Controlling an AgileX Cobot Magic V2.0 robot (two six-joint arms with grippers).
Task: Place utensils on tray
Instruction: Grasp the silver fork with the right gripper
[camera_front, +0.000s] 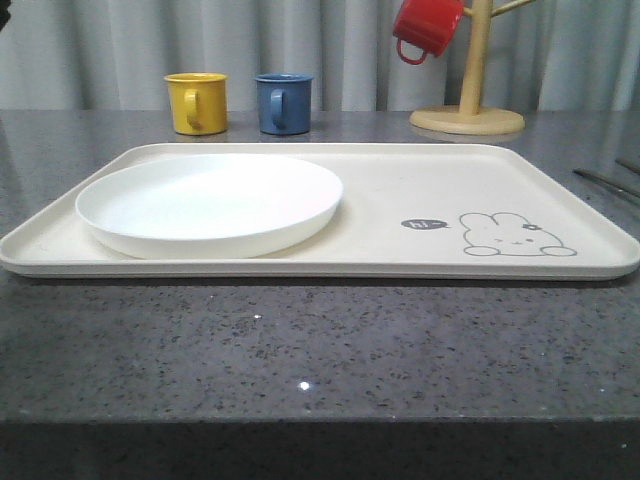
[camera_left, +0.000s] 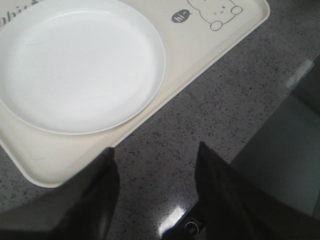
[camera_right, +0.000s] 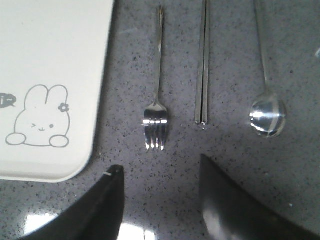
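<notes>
Three steel utensils lie side by side on the grey counter beside the tray: a fork (camera_right: 156, 100), a pair of chopsticks and a spoon (camera_right: 267, 95). Their ends show as thin dark lines (camera_front: 605, 182) at the far right of the front view. The cream tray (camera_front: 420, 190) with a rabbit drawing (camera_right: 40, 120) holds a round white plate (camera_front: 210, 203). My right gripper (camera_right: 160, 167) hangs open just short of the fork's tines, holding nothing. My left gripper (camera_left: 155, 152) is open over bare counter beside the tray's edge (camera_left: 150, 117).
A yellow mug (camera_front: 197, 102) and a blue mug (camera_front: 283, 102) stand behind the tray. A red mug (camera_front: 426, 28) hangs on a wooden mug tree (camera_front: 468, 110) at the back right. The counter's front edge (camera_left: 280, 95) drops off near my left gripper.
</notes>
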